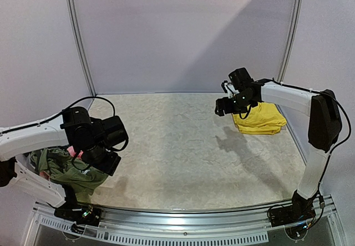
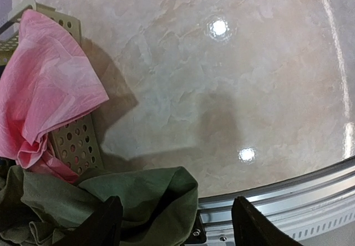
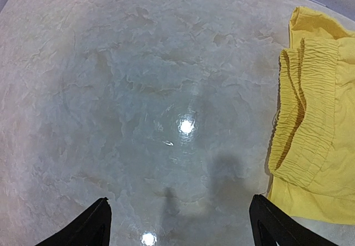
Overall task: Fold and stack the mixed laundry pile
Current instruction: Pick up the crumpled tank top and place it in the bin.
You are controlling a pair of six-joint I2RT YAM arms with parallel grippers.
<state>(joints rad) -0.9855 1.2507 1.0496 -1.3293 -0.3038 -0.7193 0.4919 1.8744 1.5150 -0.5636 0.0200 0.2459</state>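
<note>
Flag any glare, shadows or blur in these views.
Top external: sharp; the right arm throws a soft shadow on the table. Left wrist: two lamp glare spots and bright streaks on its glossy surface; the pink piece looks slightly soft. Right wrist: two glare spots, a dim shadow below centre; yellow shorts crisp.

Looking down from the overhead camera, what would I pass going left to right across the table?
The olive-green top in the laundry heap → left gripper → bare table → right gripper → yellow shorts.
</note>
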